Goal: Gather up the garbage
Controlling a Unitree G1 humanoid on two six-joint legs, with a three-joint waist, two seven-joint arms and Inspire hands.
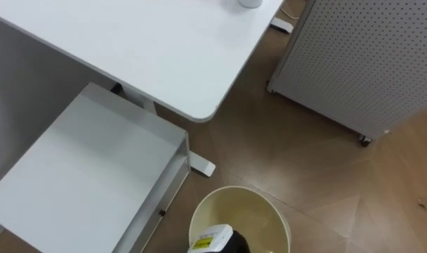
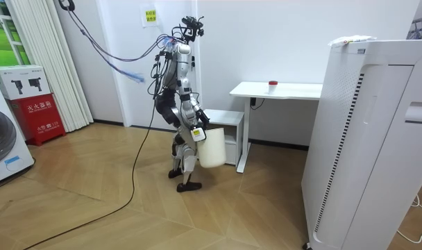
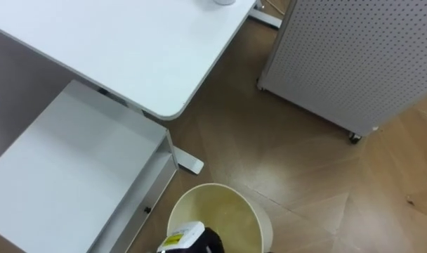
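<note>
Room view has me standing on the wooden floor just short of the white desk, turned toward it. My right hand is low in front of my legs, and the cream bin hangs from it, clear of the floor.

From my head, my left hand sits at the near edge of the bin's rim. The dark fingers are over the bin's mouth, starting to open (I see their backs, not the tips). The bin's mouth opens just ahead of the hand, with the pale inner wall facing up at me.

Ahead of the hand and to its left, the desk top runs away from me, and its rounded corner is the part nearest the hand. Below that top, left of the hand and close by, stands a low white shelf unit. One foot of the desk lies on the floor between this unit and the bin. Ahead of the hand and to its right stands a white perforated panel on castors, well apart from the bin. Far beyond the hand, a small red-topped object sits on the desk.
</note>
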